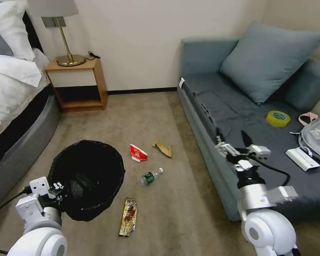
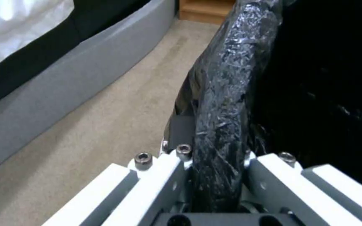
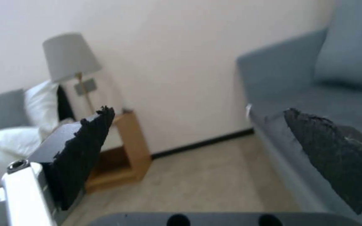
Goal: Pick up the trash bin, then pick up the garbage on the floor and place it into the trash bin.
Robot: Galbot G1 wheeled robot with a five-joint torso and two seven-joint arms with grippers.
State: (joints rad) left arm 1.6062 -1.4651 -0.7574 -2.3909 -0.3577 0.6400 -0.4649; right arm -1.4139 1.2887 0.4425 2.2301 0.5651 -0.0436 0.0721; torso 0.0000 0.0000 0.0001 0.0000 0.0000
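The trash bin (image 1: 87, 177), lined with a crinkly black bag, is at the lower left of the head view. My left gripper (image 1: 62, 192) is shut on its near rim (image 2: 218, 125), the bag-covered edge clamped between both fingers. On the beige carpet to the bin's right lies the garbage: a red-and-white carton (image 1: 138, 153), a crumpled brown paper scrap (image 1: 163, 148), a small clear bottle with a green label (image 1: 151, 176) and a gold-brown snack wrapper (image 1: 128, 217). My right gripper (image 1: 233, 138) hangs open over the sofa's front edge, holding nothing, its black fingers (image 3: 85, 150) wide apart.
A grey sofa (image 1: 217, 117) stands at the right with a cushion, a yellow tape roll (image 1: 277, 118), a white box and a bag. A wooden nightstand (image 1: 78, 83) with a lamp stands against the back wall. The bed (image 1: 14, 117) runs along the left.
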